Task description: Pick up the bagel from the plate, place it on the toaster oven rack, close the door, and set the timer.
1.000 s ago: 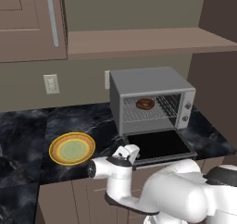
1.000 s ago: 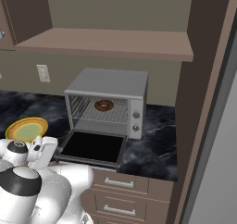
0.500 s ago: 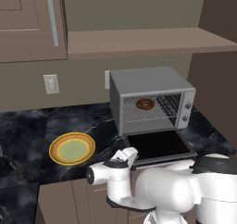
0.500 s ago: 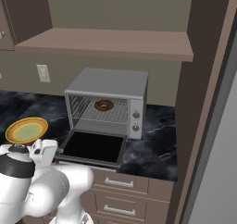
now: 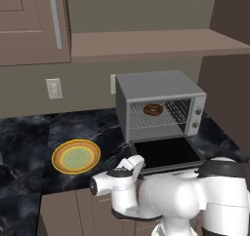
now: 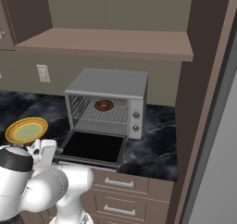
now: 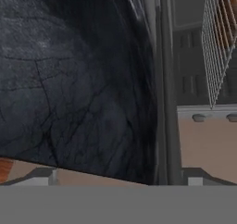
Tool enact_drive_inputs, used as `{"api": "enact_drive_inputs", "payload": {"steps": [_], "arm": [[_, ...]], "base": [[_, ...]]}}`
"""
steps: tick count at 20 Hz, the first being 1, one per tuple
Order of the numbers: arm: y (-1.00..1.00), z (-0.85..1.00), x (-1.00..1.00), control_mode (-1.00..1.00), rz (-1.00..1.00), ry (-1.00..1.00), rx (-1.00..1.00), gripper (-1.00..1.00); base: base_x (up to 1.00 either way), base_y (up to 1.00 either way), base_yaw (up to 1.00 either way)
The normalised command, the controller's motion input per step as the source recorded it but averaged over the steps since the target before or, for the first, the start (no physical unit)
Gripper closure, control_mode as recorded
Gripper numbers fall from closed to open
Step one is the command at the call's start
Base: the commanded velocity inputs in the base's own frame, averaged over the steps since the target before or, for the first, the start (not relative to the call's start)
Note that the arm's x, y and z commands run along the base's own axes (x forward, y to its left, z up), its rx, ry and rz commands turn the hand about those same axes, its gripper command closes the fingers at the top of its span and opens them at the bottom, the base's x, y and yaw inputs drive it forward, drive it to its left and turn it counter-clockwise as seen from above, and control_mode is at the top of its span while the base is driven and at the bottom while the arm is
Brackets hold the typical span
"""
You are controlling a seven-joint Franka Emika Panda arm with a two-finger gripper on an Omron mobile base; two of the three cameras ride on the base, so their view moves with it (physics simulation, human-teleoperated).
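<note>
The jaws are standing spread wide with nothing between them, and the gripper (image 5: 136, 163) is hanging low at the counter's front edge, just off the left corner of the lowered door (image 5: 167, 153). Sitting there is making sense as a position for getting under or behind the door's front edge and lifting it, since the carrying part of the job looks done. In the hand view the camera is looking along the dark marbled counter (image 7: 74, 79), with the door's edge running up beside it and a patch of the rack (image 7: 217, 42) showing at the upper right.

The bagel (image 5: 153, 109) is lying flat on the rack (image 5: 146, 120), toward the back middle of the toaster oven (image 5: 158, 106), well clear of the opening so the door should be swinging past it freely. The door is lying flat, fully open, its dark glass facing up. The plate (image 5: 76, 157) is sitting bare on the counter to the oven's left, apart from the arm. The control strip's knobs (image 5: 197, 118) are waiting on the oven's right side, out of the door's path
</note>
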Motion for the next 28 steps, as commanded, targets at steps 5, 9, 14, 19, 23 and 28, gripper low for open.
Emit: {"api": "enact_drive_inputs", "payload": {"steps": [5, 9, 14, 19, 23, 28], "arm": [[-0.10, 0.32, 0.00, -1.00, 0.00, 0.00, -0.01, -1.00], [-0.23, 0.47, 0.00, -1.00, 0.00, 0.00, -0.02, -1.00], [-0.34, 0.41, 0.00, -1.00, 0.00, 0.00, -0.02, -1.00], [-0.37, 0.26, 0.00, -1.00, 0.00, 0.00, -0.01, -1.00], [-0.41, 0.33, 0.00, -1.00, 0.00, 0.00, -0.01, -1.00], [-0.42, 0.37, 0.00, -1.00, 0.00, 0.00, -0.01, -1.00]], "base": [[0.00, 0.00, 0.00], [0.00, 0.00, 0.00], [0.00, 0.00, 0.00], [0.00, 0.00, 0.00], [0.00, 0.00, 0.00], [0.00, 0.00, 0.00]]}}
